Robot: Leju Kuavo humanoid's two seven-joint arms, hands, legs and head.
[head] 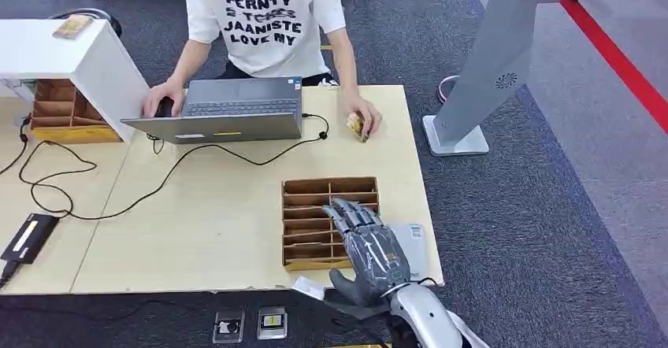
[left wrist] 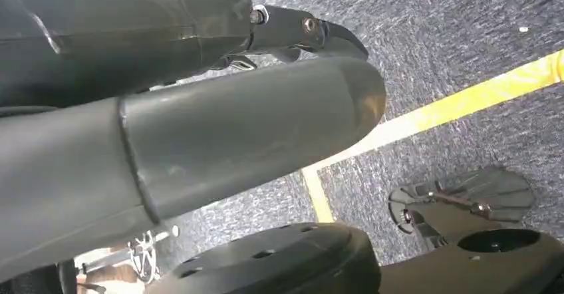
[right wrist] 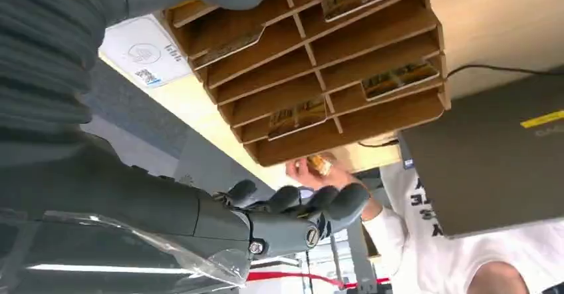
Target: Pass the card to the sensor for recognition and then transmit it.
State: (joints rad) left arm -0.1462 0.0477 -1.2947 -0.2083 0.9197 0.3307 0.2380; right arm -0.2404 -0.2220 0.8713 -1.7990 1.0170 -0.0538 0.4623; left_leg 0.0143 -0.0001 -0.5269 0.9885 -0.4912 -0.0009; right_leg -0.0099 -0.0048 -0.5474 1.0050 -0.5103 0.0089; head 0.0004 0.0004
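A person's white T-shirt (head: 264,19) reads "LOVE MY". The right hand (head: 369,242), fingers spread and holding nothing, hovers over a wooden card rack (head: 315,206) near the desk (head: 220,230) edge; cards (right wrist: 398,79) lie in its slots. Left hand (left wrist: 199,134): grasp unclear.

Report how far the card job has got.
Nothing looks done yet. The right hand hovers with spread fingers over the brown slotted wooden card rack, holding nothing; cards sit in its slots. The white sensor pad lies beside the rack with no card on it. Left: grasping a card, presenting it, then handing it on.
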